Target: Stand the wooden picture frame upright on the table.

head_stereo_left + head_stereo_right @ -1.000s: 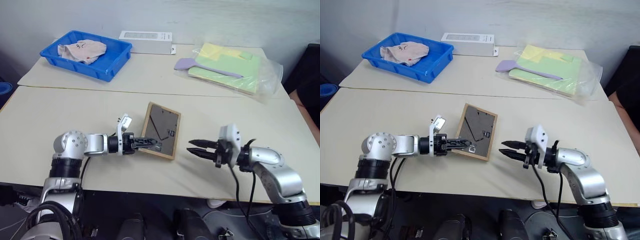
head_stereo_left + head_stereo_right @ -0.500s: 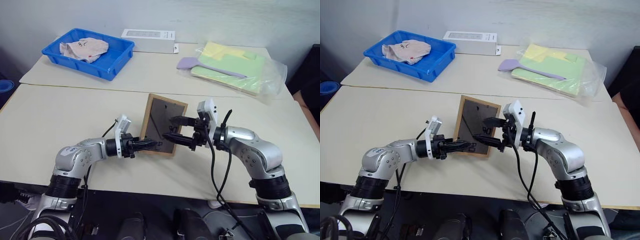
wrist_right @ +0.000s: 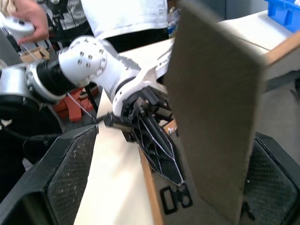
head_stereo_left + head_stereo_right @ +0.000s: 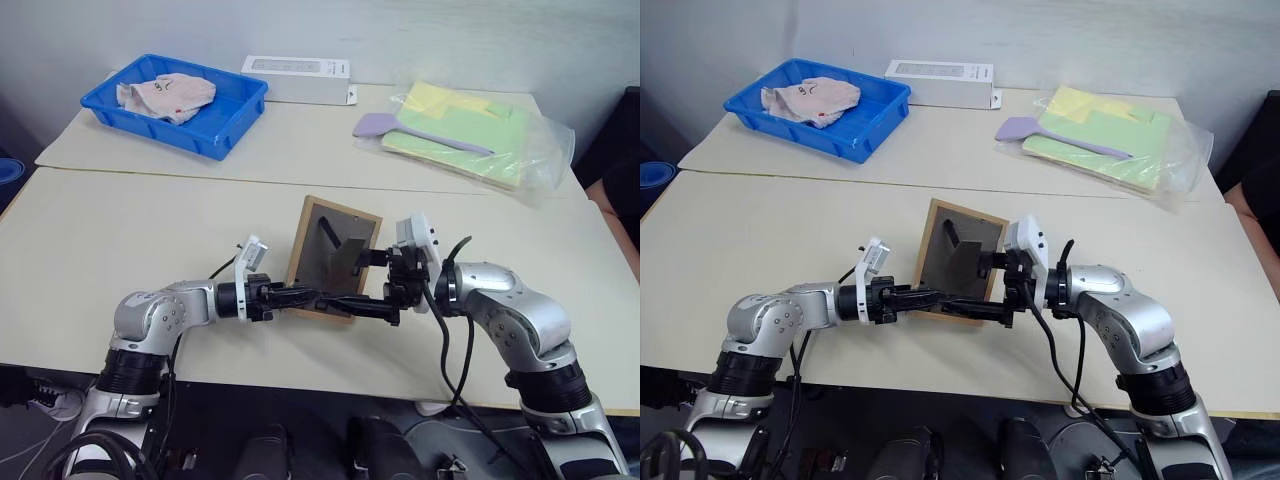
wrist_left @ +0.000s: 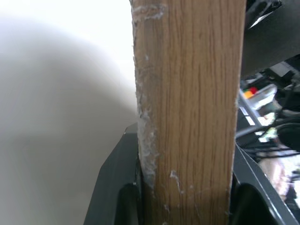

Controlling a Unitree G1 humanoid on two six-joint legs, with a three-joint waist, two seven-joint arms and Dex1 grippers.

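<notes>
Left gripper is clamped on the left side edge of the wooden picture frame; in the left wrist view the light wood border sits between both fingers. Right gripper has its jaws spread wide, one finger high and one low, reaching at the frame from the right side, with the fold-out stand between the fingers. Whether those fingers touch the stand cannot be told.

Frame is tilted up off the bench, dark back facing the robot, stand swung out from the back. Its lower edge is at or just above the bench surface; contact cannot be told.

Relative to the frame:
- blue tray with a crumpled cloth inside: far back, to the left
- white flat box: far back, just right of the tray
- clear bag of yellow and green sheets with a purple spatula on it: far back, to the right

Bench seam runs between the frame and those far items.
</notes>
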